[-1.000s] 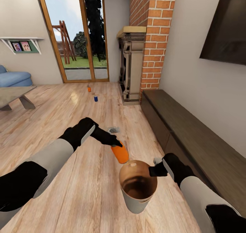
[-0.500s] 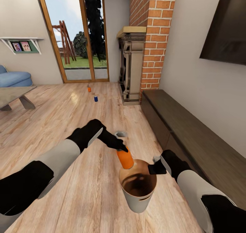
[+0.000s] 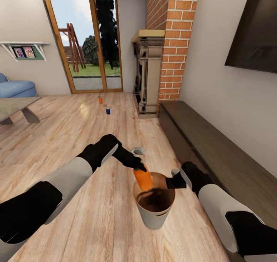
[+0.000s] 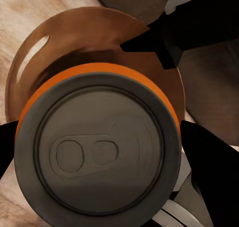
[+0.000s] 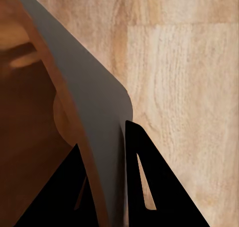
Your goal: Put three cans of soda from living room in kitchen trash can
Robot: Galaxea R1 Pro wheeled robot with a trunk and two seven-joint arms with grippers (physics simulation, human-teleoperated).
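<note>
L gripper (image 3: 139, 168) pinching an orange soda can (image 3: 143, 178) by its upper end, smooth cylinder w/ grey metal top and pull tab, tilted, lower half inside the trash can's (image 3: 154, 219) mouth. Trash can: round, tapered, matte pale grey outside, glossy brown inside, slot handle in its side. R gripper (image 3: 172, 183) clamped on the trash can's rim, wall between its fingers. Well beyond the trash can, on grainy wood floor (image 3: 77, 131): second orange can (image 3: 100, 100), blue can (image 3: 108, 111).
</note>
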